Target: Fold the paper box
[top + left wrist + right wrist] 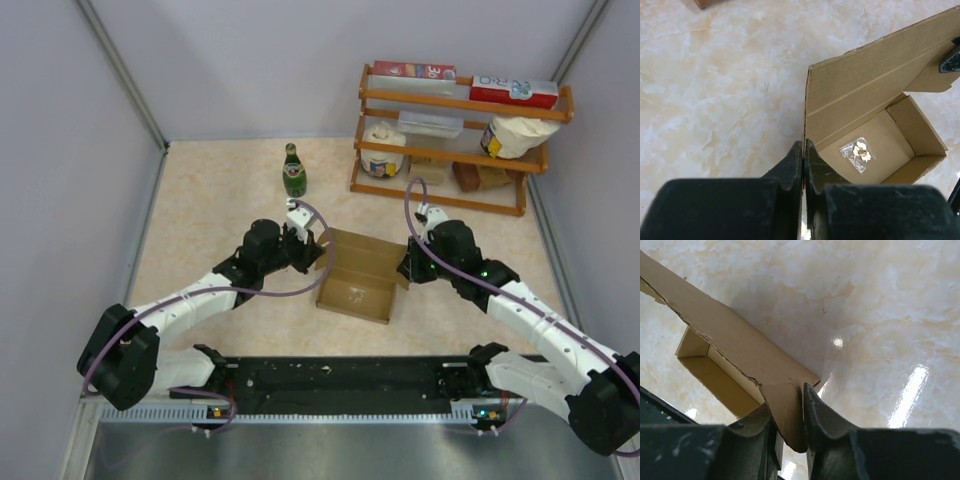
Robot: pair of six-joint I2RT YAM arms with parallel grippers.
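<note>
- One paper box [357, 275], plain brown cardboard, sits half-folded and open at the top in the middle of the tabletop [215, 200], between the two grippers
- Its long back panel stands up and leans away from the arms, and the side walls are raised around a shallow tray
- One small clear bag [859, 152] with pale bits in it lies on the floor of the box
- One green bottle [293, 171] stands upright beyond the box, well apart from it
- One wooden rack [372, 150] stands at the far right of the tabletop, with two printed cartons [413, 71] on its top shelf and several pale packets on the shelves below
- Two arms reach in, one at each end of the box
- The left gripper [803, 150] has its jaws pressed together on the thin cardboard flap at the left end of the raised back panel
- The right gripper [788, 412] has its jaws nearly together, pinching a cardboard flap at the box's right end, with the flap running down between the fingers [816, 415]
</note>
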